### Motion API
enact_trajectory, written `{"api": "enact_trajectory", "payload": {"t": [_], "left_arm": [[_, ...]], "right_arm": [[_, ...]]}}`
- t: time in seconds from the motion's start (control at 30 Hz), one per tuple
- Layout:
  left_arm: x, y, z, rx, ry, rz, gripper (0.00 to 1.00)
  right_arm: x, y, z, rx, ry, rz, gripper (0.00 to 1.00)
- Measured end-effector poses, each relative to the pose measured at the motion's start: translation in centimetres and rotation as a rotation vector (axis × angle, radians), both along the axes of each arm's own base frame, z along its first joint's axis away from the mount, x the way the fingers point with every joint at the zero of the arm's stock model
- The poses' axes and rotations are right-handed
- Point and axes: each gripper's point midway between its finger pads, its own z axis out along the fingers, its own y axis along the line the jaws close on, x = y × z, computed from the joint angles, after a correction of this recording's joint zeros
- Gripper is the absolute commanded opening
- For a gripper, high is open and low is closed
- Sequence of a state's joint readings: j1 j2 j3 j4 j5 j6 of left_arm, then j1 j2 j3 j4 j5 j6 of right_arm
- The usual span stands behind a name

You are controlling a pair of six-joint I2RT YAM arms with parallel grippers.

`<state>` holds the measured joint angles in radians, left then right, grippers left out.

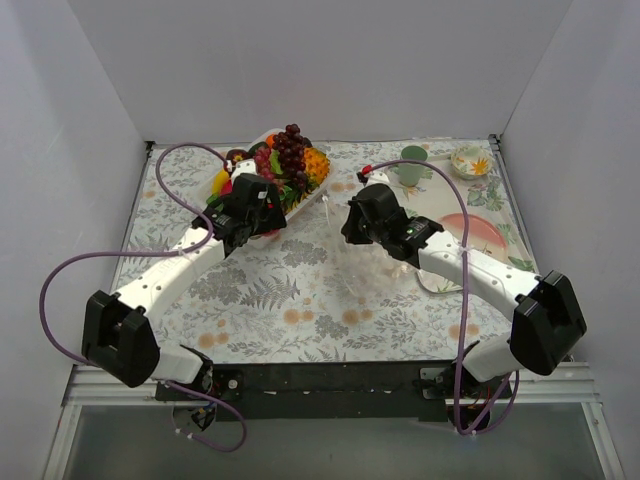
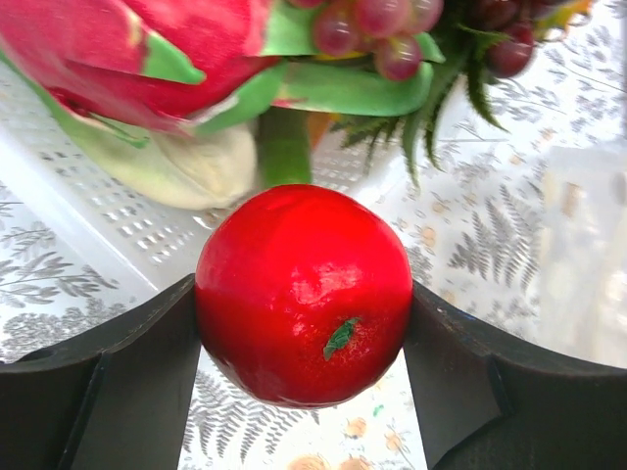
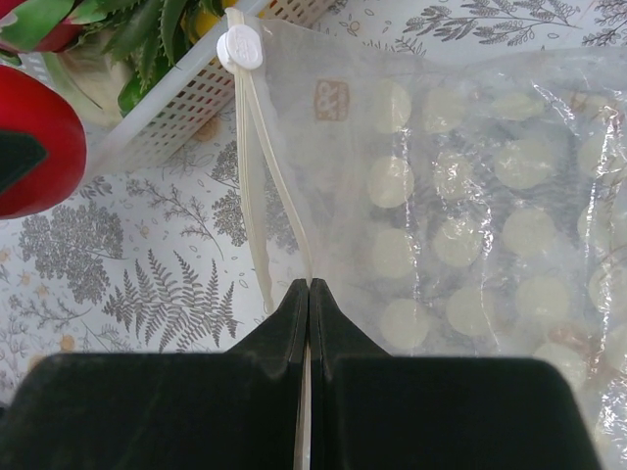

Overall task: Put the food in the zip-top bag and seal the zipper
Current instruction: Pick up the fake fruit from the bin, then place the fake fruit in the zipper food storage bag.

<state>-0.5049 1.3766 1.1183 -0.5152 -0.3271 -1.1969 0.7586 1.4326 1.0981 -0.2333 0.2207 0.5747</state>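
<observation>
The left gripper [image 1: 258, 213] was clenched on the red round fruit [image 2: 304, 294], holding it just off the rim of the white tray [image 2: 108, 220], over the fern-print cloth [image 2: 470, 245]. The right gripper [image 3: 310, 294] was pinched tight on the zip-top bag [image 3: 470, 196] at its zipper [image 3: 257, 176] edge. The bag sat just beside that tray.

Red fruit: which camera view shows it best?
Left wrist: the red fruit sits mid-frame, clamped in the left pincer. Right wrist catches only its edge; from the top the arm mostly hides it.
</observation>
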Motion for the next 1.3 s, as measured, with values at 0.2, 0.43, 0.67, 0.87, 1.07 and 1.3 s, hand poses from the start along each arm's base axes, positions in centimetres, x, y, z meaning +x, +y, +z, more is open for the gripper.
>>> {"api": "enact_trajectory", "payload": {"t": [0.2,0.43,0.67,0.87,1.07,1.3], "left_arm": [[-1.0,-2.8,2.2,-0.159,-0.018,-0.094,0.21],[-3.9,-8.0,3.5,-0.458,-0.035,-0.229,0.21],[-5.4,-11.7,3.1,-0.656,-0.046,-0.278,0.21],[-5.0,-13.1,5.6,-0.760,-0.134,-0.291,0.20],[-5.6,-13.5,4.5,-0.787,-0.152,-0.286,0.20],[-6.1,-13.6,3.1,-0.788,-0.153,-0.281,0.20]], "right_arm": [[-0.1,0.7,-1.6,0.002,0.049,0.013,0.01],[-0.3,1.4,-1.6,0.040,0.074,0.014,0.01],[-0.4,2.6,-0.9,0.118,0.093,0.016,0.01],[-0.9,2.9,-1.6,0.160,0.129,0.010,0.01],[-1.7,2.6,-2.4,0.194,0.170,-0.006,0.01],[-1.8,2.2,-0.7,0.247,0.152,-0.023,0.01]]}}
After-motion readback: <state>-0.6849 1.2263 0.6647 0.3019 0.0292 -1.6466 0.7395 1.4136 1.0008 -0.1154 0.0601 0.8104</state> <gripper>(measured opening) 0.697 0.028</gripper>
